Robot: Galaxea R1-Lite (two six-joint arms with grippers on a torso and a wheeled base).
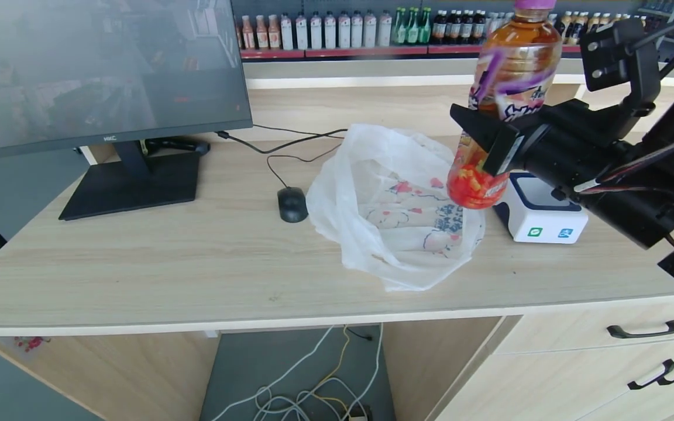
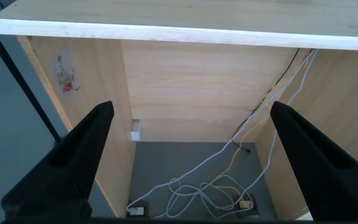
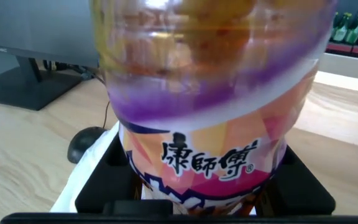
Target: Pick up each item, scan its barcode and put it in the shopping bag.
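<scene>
Head view, bottle: bottle (image 1: 506, 99) of amber drink with a purple cap and a purple/orange label, up off the desk (image 1: 196, 257). It is tilted, cap up and away, base low over the right edge of the shopping bag (image 1: 395, 204).
Right fingers: right gripper (image 1: 492, 134) is clenched on the bottle at the label. One black finger crosses the front of it, the other is hidden behind.
Right wrist view: bottle (image 3: 210, 93) sits right against the gripper body.
Right arm: comes in from the right, raised above the desk, wrist roughly level, over the scanner (image 1: 542, 216).
Left fingers: left gripper (image 2: 191, 109) is spread wide with nothing between the fingers (image 2: 73, 162).
Left arm: low, in front of the desk below its top edge, facing the kneehole with loose cables (image 2: 210, 186) on the floor.
Shopping bag: thin white plastic, mouth open and slumped on the desk. It is empty, with red and blue print on the plastic.
Scanner: white box, just right of the bag, on the desk.
Desk, other: monitor (image 1: 103, 70) at the far left, mouse (image 1: 292, 204) just left of the bag.
</scene>
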